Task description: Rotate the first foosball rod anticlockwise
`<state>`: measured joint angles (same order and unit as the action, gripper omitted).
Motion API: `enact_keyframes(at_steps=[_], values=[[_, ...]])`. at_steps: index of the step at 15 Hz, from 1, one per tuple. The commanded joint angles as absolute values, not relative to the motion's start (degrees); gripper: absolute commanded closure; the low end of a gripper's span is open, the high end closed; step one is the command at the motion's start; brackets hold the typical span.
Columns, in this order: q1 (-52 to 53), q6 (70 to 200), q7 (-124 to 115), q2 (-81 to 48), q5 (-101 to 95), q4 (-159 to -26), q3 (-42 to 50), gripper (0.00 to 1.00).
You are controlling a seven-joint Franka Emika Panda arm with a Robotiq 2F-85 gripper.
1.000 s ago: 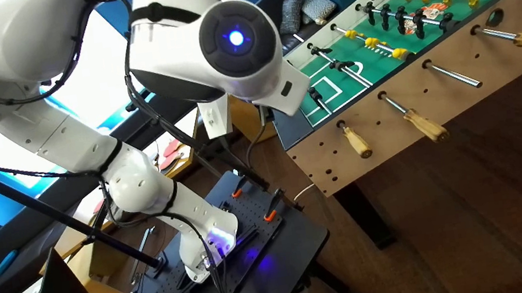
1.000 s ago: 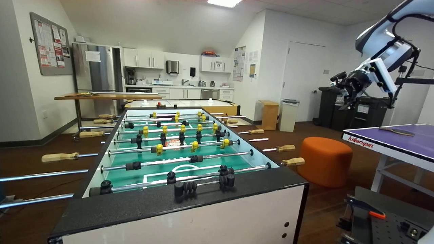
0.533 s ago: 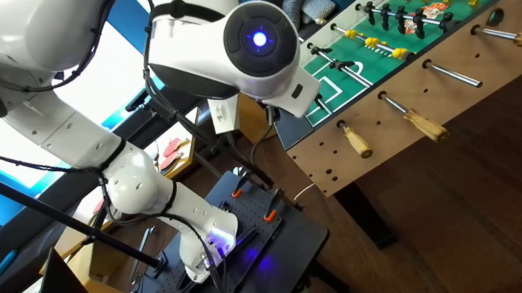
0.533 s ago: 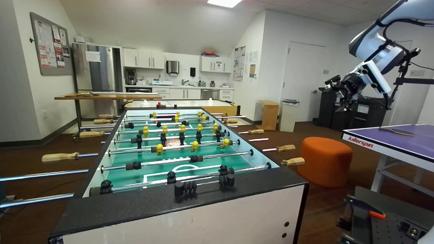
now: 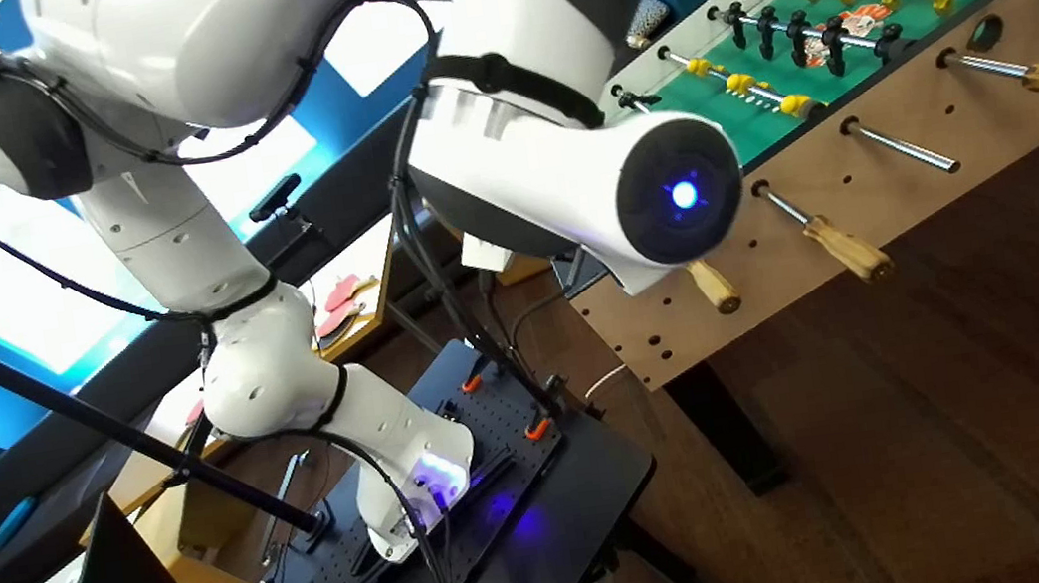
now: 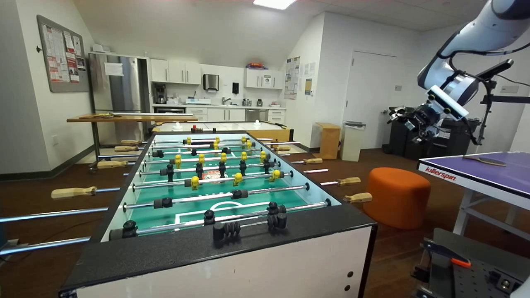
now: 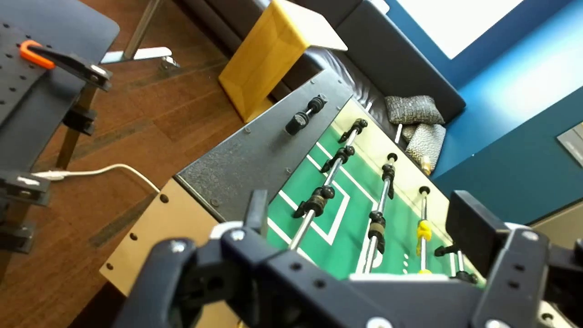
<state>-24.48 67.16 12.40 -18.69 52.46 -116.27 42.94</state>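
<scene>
While spread wide at the fingers (image 7: 471,223), holds nothing between them. Hangs the gripper (image 6: 408,126) in the air in an exterior view, higher than the foosball table (image 6: 232,269) and off to its side; largely hides it behind the white arm (image 5: 540,143) in an exterior view. Frames in the gap, in the wrist view, the first foosball rod (image 7: 332,174), untouched and silver, with three black players (image 7: 316,201) along it, lying across the end of the green pitch (image 7: 346,246). Takes in, next along, a second rod (image 7: 383,191), also with black players, then a third rod (image 7: 424,207) with yellow players (image 7: 424,230). Has the pale wooden handle (image 5: 714,288) of the first foosball rod endmost in its row in both exterior views, jutting from the tan side panel (image 5: 778,272) and, in an exterior view, partly covered by the arm. Shows past that the dark end board (image 7: 237,168) of the table, bearing black beads (image 7: 306,117) in two clusters. Stands at the base on a dark stand (image 5: 605,486) with orange-tipped clamps (image 5: 538,430). Has beyond, in an exterior view, an orange stool (image 6: 396,198) behind the handle, a purple table (image 6: 497,174) with a paddle (image 6: 484,160) lying on it and, at the back of the room, a steel fridge (image 6: 116,85) and white cabinets (image 6: 178,72). Catches also, in the wrist view, two patterned cushions (image 7: 412,109) on a dark sofa (image 7: 387,50).
</scene>
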Motion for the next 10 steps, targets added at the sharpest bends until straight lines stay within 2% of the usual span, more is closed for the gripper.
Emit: enact_keyframes(at_steps=[1, 2, 3, 10], values=[[-32.11, 59.60, 7.41, -30.57, 53.47, -106.94, 37.49, 0.00], [-33.78, 58.63, 5.82, -32.77, 53.30, -105.40, 35.94, 0.00], [-32.51, 63.44, 9.00, -26.79, 52.11, -110.98, 36.23, 0.00], [-34.62, 62.21, 3.12, -29.36, 54.04, -109.29, 34.35, 0.00]])
